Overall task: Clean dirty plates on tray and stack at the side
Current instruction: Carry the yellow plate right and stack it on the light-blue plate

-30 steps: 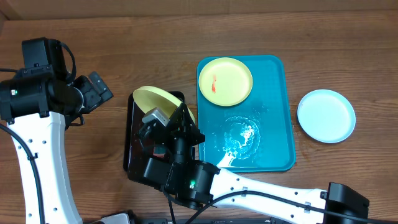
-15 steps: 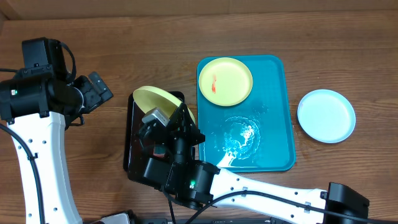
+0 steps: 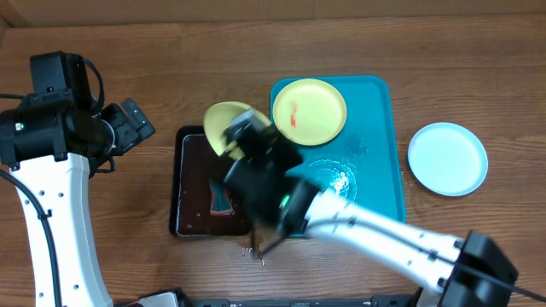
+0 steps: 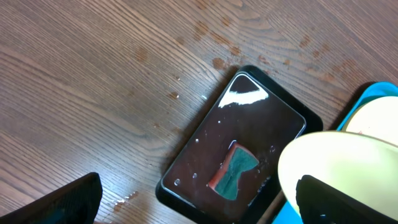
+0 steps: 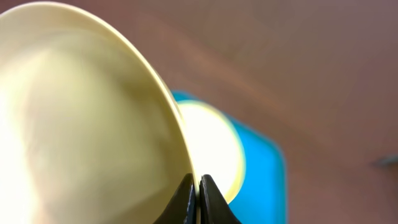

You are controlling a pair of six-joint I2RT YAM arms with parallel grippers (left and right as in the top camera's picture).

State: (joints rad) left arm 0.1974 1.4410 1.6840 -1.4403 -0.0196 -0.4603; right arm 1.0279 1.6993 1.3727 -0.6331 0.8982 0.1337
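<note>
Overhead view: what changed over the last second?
The right gripper, shut on a yellow-green plate, swung it from over the black tray toward the teal tray, uncovering the sponge. The left arm, the smeared plate and the blue-white plate stayed put.

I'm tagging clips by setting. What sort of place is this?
Probably a robot lab bench staged for dishwashing, not a real kitchen: robot arms over a bare wooden table, a sponge in a black tray, and a smeared plate on a teal tray.
</note>
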